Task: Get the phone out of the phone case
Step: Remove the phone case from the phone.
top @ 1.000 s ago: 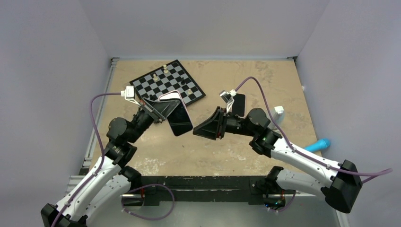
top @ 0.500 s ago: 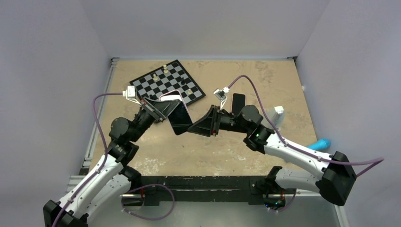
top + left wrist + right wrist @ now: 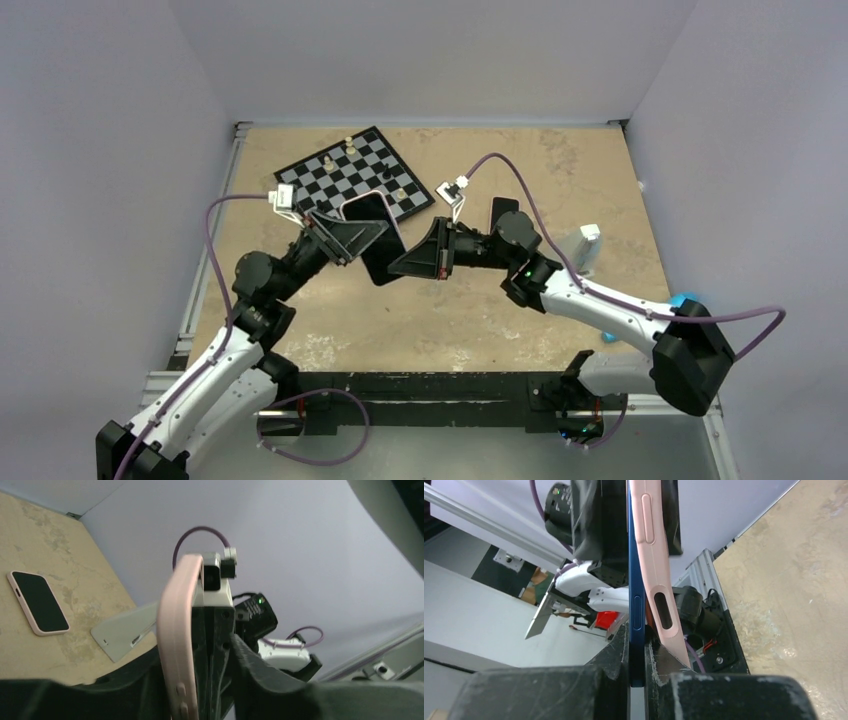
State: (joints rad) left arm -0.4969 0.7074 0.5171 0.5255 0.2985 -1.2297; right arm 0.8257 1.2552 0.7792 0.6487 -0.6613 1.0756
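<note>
Your left gripper (image 3: 372,232) is opening around the pink phone case (image 3: 358,204), letting go of it at centre frame, just below the chessboard (image 3: 350,172). Your right gripper (image 3: 398,265) is meeting it from the right, its fingers pinching the blue phone (image 3: 636,605) between them. In the right wrist view, the case's lower end is splaying away from the phone's edge.
</note>
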